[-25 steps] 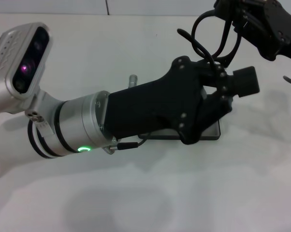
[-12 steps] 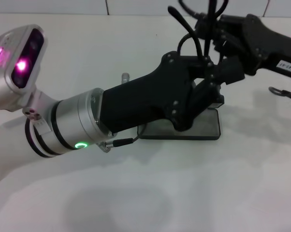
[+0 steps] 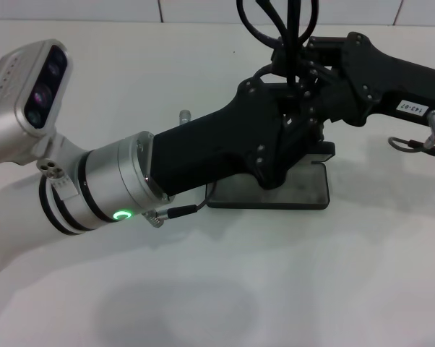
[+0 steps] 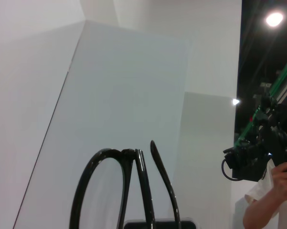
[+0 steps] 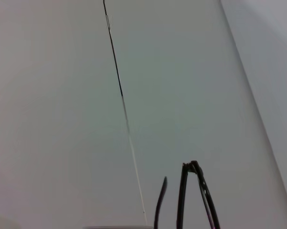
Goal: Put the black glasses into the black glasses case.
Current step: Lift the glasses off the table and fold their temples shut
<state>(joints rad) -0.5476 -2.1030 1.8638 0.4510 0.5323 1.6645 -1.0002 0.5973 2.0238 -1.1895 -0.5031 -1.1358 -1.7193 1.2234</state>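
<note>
Above the open black glasses case [image 3: 293, 191], both grippers meeting: left gripper [image 3: 293, 141] and right gripper [image 3: 315, 108], fingers of the left nearly closed, finger state of the right impossible to tell. Black glasses [image 4: 129, 191] upright between the 2, temples folded, case directly below.

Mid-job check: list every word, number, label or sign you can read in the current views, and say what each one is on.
"143-07" (my best reading, upside down): white sticker on the right arm, just behind the right gripper.
Green ring light, no text: on the left arm's wrist, behind the left gripper.
Black glasses case: no lettering shows on the open part.
Black glasses: no marking visible in either wrist view.
Nothing else is readable.
</note>
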